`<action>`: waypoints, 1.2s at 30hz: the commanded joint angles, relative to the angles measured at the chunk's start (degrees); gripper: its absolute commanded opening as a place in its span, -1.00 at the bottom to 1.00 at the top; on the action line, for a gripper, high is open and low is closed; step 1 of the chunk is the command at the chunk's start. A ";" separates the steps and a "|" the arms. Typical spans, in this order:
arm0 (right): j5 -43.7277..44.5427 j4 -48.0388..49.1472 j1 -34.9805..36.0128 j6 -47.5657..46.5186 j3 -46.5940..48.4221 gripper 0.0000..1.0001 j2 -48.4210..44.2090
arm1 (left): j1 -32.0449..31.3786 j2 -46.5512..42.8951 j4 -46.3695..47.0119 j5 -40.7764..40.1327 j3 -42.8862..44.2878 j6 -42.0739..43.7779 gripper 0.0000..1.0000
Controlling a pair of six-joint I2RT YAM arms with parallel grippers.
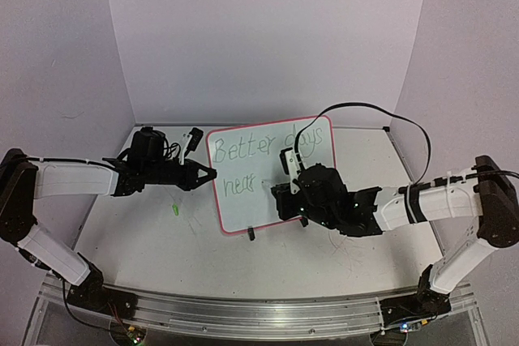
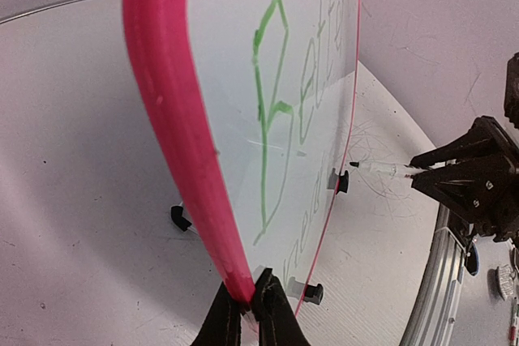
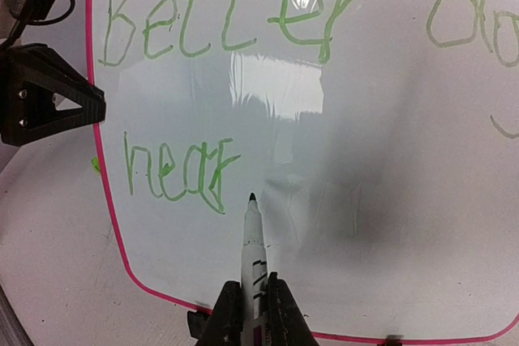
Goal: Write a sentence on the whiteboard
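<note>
The left jaws are pinched shut on the pink-red rim of the whiteboard (image 1: 272, 176), at its left edge about midway up. I judge this grip is there to brace the board, since it stands upright only on small black feet (image 2: 312, 289) and writing pressure could push it back or tip it. The right jaws are closed narrowly around a marker (image 3: 254, 241), which points forward so its dark tip faces the glossy writing side. The tip sits just below and right of the last letter of the second line, but I cannot tell whether it touches the surface. The board stands near the middle of the bench (image 1: 146, 241), between the two arms, with its face turned toward the right arm. The sentence (image 3: 231, 26) is in thin green strokes: "Better" and a word beginning "d" along the top, and a short word beneath that reads roughly as "hear", its ending crowded. A small green piece (image 1: 173, 210) lies on the bench left of the board, perhaps the marker's cap. No container of any kind shows in these views, so nothing is being held or stored in one.
</note>
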 commanded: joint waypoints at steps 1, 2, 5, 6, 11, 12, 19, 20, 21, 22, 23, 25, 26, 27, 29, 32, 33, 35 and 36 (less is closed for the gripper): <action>0.14 0.78 0.08 -0.61 2.63 -1.00 0.42 | -0.31 1.52 -3.53 -6.56 1.25 4.98 -1.00; 0.09 0.65 0.09 -0.58 2.59 -1.00 0.42 | -0.31 1.55 -3.56 -6.56 1.28 4.98 -1.00; 0.06 0.31 0.09 -0.34 2.13 -1.00 0.37 | -0.31 1.48 -3.55 -6.61 1.33 5.05 -1.00; 0.12 0.21 0.12 -0.29 1.93 -1.00 0.30 | -0.31 1.42 -3.56 -6.65 1.34 5.07 -1.00; -0.50 0.02 0.15 -0.23 1.56 -1.00 0.02 | -0.31 1.57 -3.58 -6.65 1.28 5.07 -1.00; -0.79 0.01 0.17 -0.40 1.66 -1.00 0.29 | -0.31 1.57 -3.56 -6.58 1.28 5.02 -1.00; -1.31 0.02 0.59 -1.17 2.14 -1.00 1.58 | -0.31 1.70 -3.54 -6.63 1.50 5.03 -1.00; -1.31 0.01 0.62 -1.11 2.16 -1.00 1.64 | -0.31 1.70 -3.56 -6.59 1.48 5.05 -1.00; -1.33 0.02 0.62 -1.06 2.22 -1.00 1.78 | -0.33 1.65 -3.57 -6.56 1.43 5.07 -1.00; -1.29 0.02 0.62 -1.01 2.34 -1.00 2.03 | -0.34 1.58 -3.57 -6.56 1.38 5.06 -1.00; -1.06 0.02 0.62 -0.90 2.51 -1.00 2.36 | -0.32 1.57 -3.58 -6.54 1.36 5.05 -1.00; -0.43 0.05 0.58 -0.82 3.13 -1.00 3.09 | -0.31 1.55 -3.62 -6.41 1.34 5.05 -1.00; 0.04 0.19 0.55 -0.77 3.37 -1.00 3.26 | -0.31 1.57 -3.58 -6.39 1.35 5.02 -1.00; 0.23 0.55 0.61 -0.70 3.47 -1.00 3.31 | -0.31 1.57 -3.58 -6.40 1.36 5.03 -1.00; 0.72 1.18 0.54 -0.70 3.88 -1.00 3.50 | -0.31 1.59 -3.62 -6.39 1.37 5.06 -1.00; 1.27 1.25 0.59 -0.88 4.59 -1.00 4.27 | -0.31 1.54 -3.63 -6.38 1.36 5.06 -1.00; 1.45 1.25 0.62 -0.88 4.70 -1.00 4.45 | -0.31 1.41 -3.64 -6.39 1.36 5.07 -1.00; 1.95 1.25 0.57 -0.87 4.88 -1.00 4.79 | -0.31 1.25 -3.63 -6.43 1.28 5.07 -1.00; 2.29 1.22 0.58 -0.73 4.91 -1.00 4.95 | -0.31 1.19 -3.65 -6.46 1.23 5.07 -1.00</action>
